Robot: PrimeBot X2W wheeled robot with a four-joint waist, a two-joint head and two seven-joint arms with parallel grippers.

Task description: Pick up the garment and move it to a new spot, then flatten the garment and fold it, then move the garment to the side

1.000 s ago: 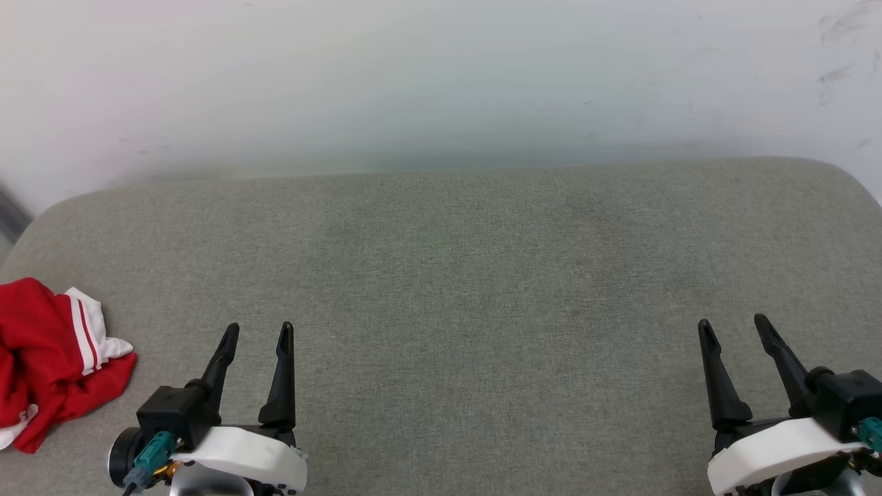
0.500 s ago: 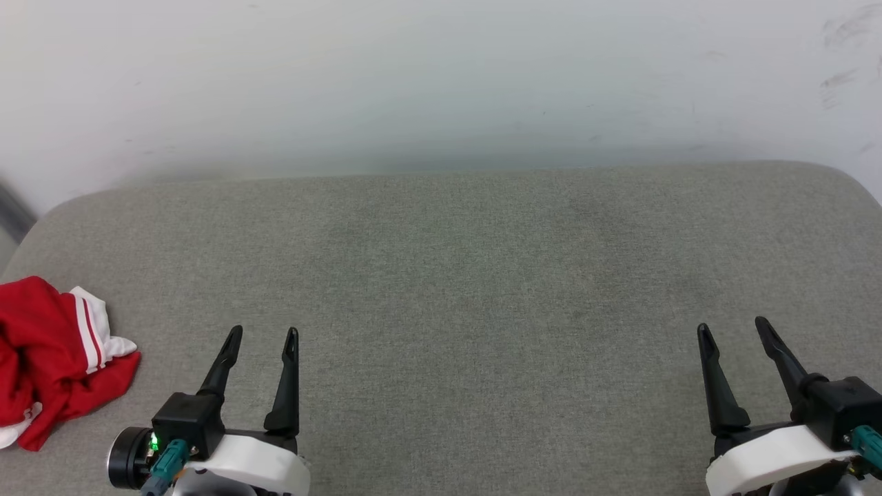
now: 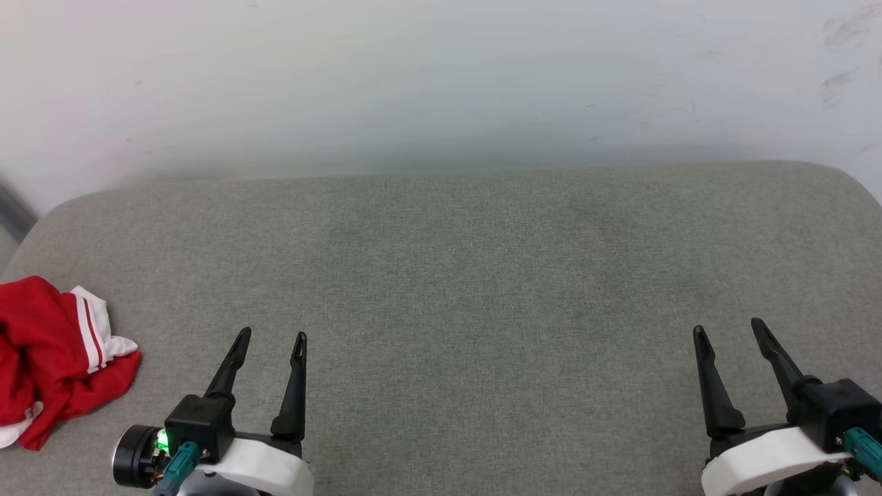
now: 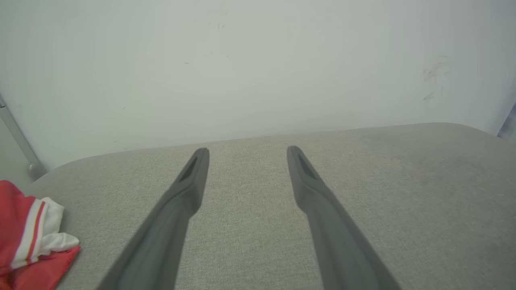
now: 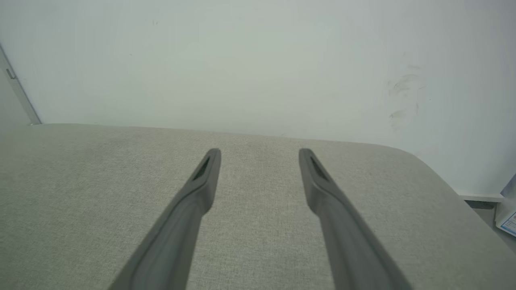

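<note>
Head view: a crumpled red soft-fabric jersey with white sleeve and red-striped trim (image 3: pixel 55 351) lies bunched at the 9 o'clock edge of the grey woven-fabric padded surface (image 3: pixel 455 275), partly cut off by the frame.

My left gripper (image 3: pixel 273 335) sits at 7 o'clock, fingers spread apart over bare fabric. The jersey is near it toward 9 o'clock, not touching.

My right gripper (image 3: pixel 727 325) sits at 5 o'clock, fingers likewise apart, well apart from the jersey.

Left wrist view: jersey (image 4: pixel 24 241) at 8 o'clock of the left gripper (image 4: pixel 248 150).

Right wrist view: right gripper (image 5: pixel 260 151) over bare fabric, pale wall (image 5: pixel 258 60) at 12 o'clock.
</note>
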